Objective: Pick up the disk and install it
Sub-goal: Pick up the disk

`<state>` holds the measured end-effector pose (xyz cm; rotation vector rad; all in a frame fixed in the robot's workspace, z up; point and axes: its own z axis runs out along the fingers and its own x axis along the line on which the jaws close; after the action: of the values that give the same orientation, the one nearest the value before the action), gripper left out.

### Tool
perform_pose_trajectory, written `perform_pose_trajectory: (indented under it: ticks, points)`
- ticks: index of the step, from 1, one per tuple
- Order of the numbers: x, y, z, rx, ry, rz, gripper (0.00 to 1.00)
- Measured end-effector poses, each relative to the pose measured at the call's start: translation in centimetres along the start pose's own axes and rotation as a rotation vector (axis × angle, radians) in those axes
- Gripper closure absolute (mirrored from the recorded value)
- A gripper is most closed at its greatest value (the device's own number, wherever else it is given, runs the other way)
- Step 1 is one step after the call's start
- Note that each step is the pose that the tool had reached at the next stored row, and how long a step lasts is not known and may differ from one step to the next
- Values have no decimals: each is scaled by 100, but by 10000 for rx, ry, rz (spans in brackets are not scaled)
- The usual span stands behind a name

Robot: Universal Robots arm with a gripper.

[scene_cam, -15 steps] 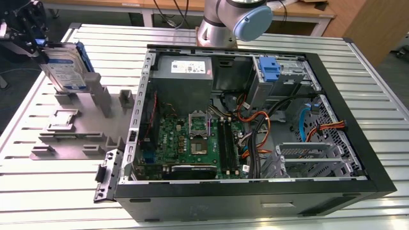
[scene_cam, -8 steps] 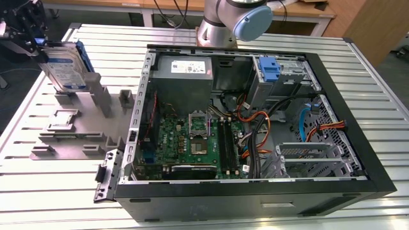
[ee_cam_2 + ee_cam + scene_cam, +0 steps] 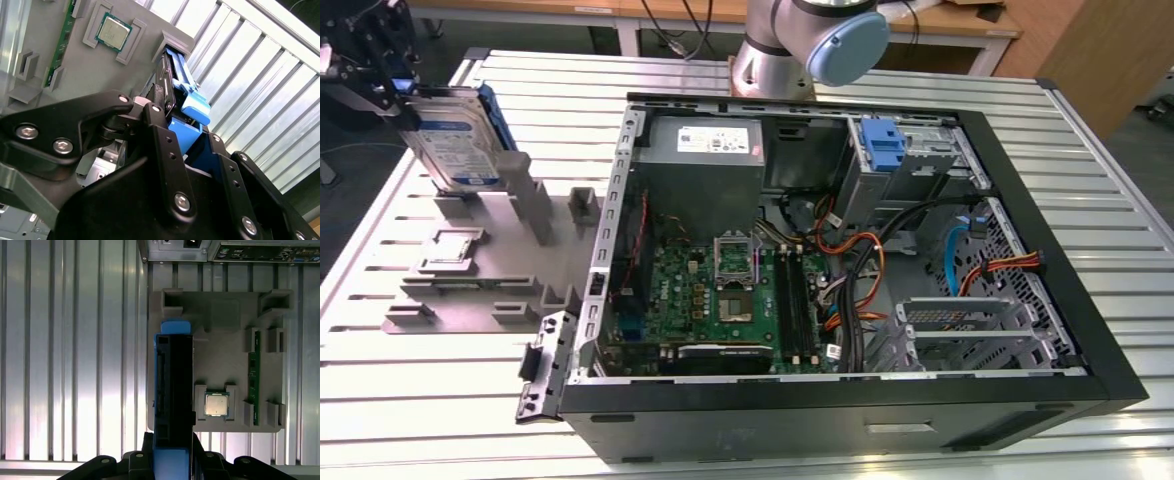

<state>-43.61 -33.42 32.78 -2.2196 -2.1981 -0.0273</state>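
The disk (image 3: 455, 140), a silver hard drive with a white-and-blue label and blue rails, stands upright at the far end of the exterior view's left. My gripper (image 3: 400, 98) is shut on its upper edge. The drive's lower edge hangs close over the slotted posts of the grey fixture (image 3: 480, 275); whether they touch I cannot tell. In the first wrist view the disk (image 3: 173, 385) shows edge-on, running away from my gripper (image 3: 172, 456). In the second wrist view the black fingers (image 3: 162, 132) clamp the blue carrier of the disk (image 3: 197, 107).
An open computer case (image 3: 1067, 330) lies on the slatted metal table (image 3: 400, 400), with a motherboard (image 3: 720, 290), cables and a drive bay with a blue latch (image 3: 886, 150). The grey fixture (image 3: 220, 340) holds a processor chip (image 3: 217, 404) and a memory stick (image 3: 253, 380). The arm's base (image 3: 787, 50) stands behind the case.
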Motion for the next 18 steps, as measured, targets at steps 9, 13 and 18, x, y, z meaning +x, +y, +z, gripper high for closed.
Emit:
perform_pose_trajectory:
  ticks: [9, 13, 18]
  points:
    - [1, 0, -31, 1, 0, 0, 63]
    - [2, 0, -66, 2, -1, 0, 63]
    - [3, 0, -97, 1, 0, 0, 63]
